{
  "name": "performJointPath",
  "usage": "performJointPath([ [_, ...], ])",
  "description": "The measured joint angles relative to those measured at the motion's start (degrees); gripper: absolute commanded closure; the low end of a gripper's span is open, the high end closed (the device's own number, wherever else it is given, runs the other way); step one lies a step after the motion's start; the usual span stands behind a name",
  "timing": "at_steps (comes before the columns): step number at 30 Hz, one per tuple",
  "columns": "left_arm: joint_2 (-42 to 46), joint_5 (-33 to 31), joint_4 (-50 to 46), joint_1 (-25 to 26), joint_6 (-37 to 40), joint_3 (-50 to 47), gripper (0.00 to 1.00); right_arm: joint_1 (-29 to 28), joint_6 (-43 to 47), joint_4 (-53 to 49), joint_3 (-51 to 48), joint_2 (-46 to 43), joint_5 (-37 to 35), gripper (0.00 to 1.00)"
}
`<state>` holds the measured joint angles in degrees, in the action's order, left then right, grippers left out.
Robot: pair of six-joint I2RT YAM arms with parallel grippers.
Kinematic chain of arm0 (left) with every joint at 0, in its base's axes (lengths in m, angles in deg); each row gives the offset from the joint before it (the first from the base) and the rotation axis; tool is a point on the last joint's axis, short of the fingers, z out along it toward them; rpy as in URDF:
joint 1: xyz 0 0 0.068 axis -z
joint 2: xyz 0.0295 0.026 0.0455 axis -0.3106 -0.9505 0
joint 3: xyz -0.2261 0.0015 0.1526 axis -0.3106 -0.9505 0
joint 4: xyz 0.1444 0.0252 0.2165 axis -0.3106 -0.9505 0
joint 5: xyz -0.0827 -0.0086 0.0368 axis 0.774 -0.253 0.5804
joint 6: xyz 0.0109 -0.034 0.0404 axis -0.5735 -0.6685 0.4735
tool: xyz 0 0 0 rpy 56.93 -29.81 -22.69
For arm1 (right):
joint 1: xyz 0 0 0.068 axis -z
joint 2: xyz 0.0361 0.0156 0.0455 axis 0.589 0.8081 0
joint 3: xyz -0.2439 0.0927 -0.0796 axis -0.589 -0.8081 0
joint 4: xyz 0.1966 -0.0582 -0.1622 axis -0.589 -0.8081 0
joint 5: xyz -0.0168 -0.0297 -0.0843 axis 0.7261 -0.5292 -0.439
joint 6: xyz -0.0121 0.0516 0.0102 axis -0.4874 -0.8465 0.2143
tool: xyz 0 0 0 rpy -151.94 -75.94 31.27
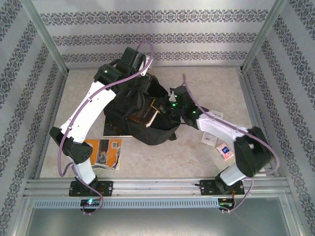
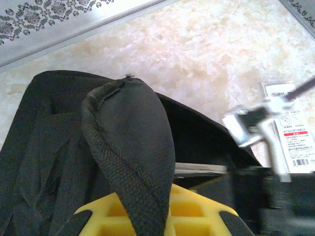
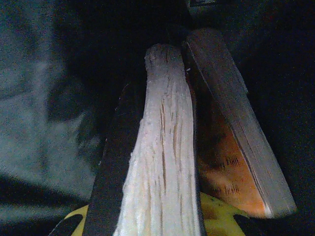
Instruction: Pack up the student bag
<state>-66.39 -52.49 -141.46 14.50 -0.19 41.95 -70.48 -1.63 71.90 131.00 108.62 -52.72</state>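
Top cam: seeing the student bag (image 1: 142, 120) slumped mid-table w/ a book (image 1: 145, 114) poking from its mouth. L wrist: got left gripper (image 2: 147, 216) pinched on a fabric flap (image 2: 130, 142), prob hoisting it to keep the mouth open. R wrist: got right gripper (image 3: 157, 223) clamped on that book's page edge, next to a 2nd book (image 3: 231, 147), prob feeding it in.

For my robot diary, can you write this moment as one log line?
left tool: shut on backpack flap | right tool: shut on book, inside backpack
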Motion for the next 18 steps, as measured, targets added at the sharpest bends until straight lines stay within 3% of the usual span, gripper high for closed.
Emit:
performJointPath([
  [4, -0.85, 0.81, -1.40, -0.04, 0.00, 2.27, 1.00, -2.45, -0.17, 4.00, 8.44, 11.45, -4.35, 0.94],
  [9, -2.49, 0.87, -1.68, -0.94, -0.26, 5.03, 1.00, -4.83, -0.28, 7.23, 21.16, 24.74, -7.56, 0.56],
  [14, -4.04, 0.85, -0.94, -4.72, -1.07, 6.29, 1.00, -4.79, 2.97, 6.43, 24.20, 27.61, -7.37, 0.25],
  [18, -5.64, 1.29, 0.98, -8.76, -2.45, 6.32, 1.00, -2.67, 8.79, 1.62, 24.24, 26.29, -5.57, 0.18],
])
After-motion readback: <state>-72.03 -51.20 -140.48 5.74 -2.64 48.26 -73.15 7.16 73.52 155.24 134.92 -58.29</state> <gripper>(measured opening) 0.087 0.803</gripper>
